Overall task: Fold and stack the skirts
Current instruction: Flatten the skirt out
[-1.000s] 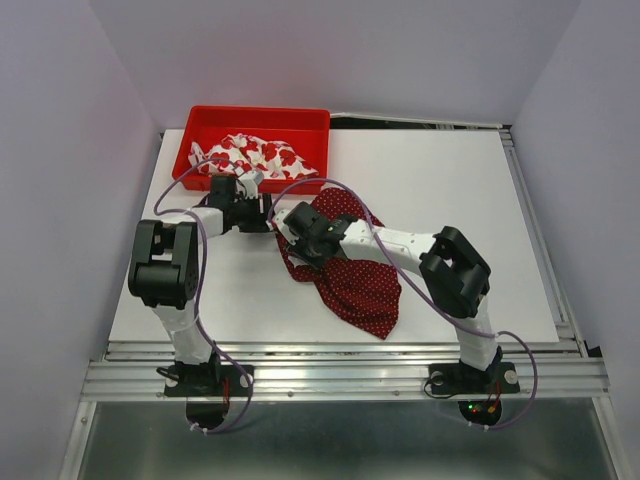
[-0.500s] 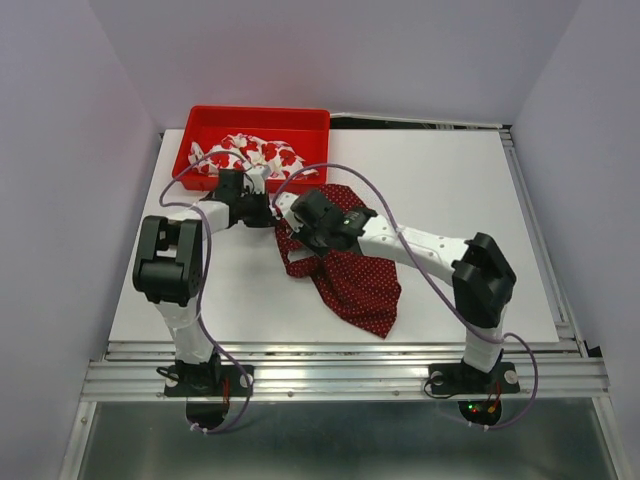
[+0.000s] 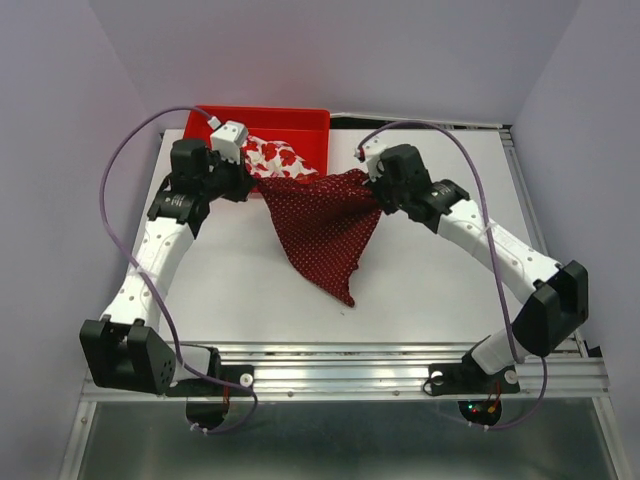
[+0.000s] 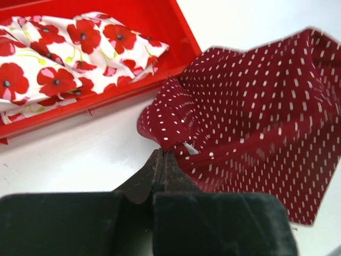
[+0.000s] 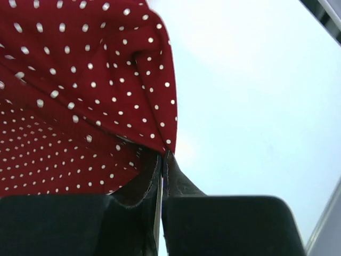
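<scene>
White table (image 3: 440, 270): left gripper (image 3: 255, 187) and right gripper (image 3: 372, 186) clamp dotted skirt (image 3: 325, 225) by upper corners; lower tip apparently touches table; floral skirt (image 3: 275, 157) in tray (image 3: 260, 118).

A white surface (image 3: 440, 270) fills the middle of the scene, matte and evenly lit. Plain pale walls with a faint lilac tint close it in: the left wall (image 3: 60, 150), the back wall (image 3: 330, 50) and the right wall (image 3: 590, 130). A ribbed aluminium rail (image 3: 350, 375) runs along the near edge, and a narrower metal strip (image 3: 530, 230) lines the right edge. Below the rail lies a dull grey metal panel (image 3: 350, 440). The light is soft and diffuse, with only weak shadows.
</scene>
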Robot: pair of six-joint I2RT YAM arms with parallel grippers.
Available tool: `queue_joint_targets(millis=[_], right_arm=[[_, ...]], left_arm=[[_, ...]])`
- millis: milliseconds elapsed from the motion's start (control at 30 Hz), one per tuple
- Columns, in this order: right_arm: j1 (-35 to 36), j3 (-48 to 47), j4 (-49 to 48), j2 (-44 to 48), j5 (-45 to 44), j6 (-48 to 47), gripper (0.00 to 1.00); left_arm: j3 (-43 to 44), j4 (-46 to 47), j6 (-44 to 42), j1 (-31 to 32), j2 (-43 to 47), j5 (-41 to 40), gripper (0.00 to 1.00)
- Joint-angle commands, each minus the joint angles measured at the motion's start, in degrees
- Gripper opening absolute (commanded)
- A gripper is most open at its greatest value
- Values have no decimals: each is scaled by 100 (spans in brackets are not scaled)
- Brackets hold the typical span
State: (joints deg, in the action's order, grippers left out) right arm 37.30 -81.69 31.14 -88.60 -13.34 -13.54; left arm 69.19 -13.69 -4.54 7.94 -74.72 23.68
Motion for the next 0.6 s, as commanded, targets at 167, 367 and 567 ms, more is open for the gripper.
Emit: queue_joint_targets(millis=[167,367,567], right_arm=[[-285,988,50,273,464,44,11],[-337,1489,51,150,289,159,58],[-337,1533,77,18,420,115,54]], left_arm=[[-897,-758,-417,734,168,-153,0],[-1653,-678,-645,1086,633,-382,0],[-1918,-687,-733,1122,827,-391,0]])
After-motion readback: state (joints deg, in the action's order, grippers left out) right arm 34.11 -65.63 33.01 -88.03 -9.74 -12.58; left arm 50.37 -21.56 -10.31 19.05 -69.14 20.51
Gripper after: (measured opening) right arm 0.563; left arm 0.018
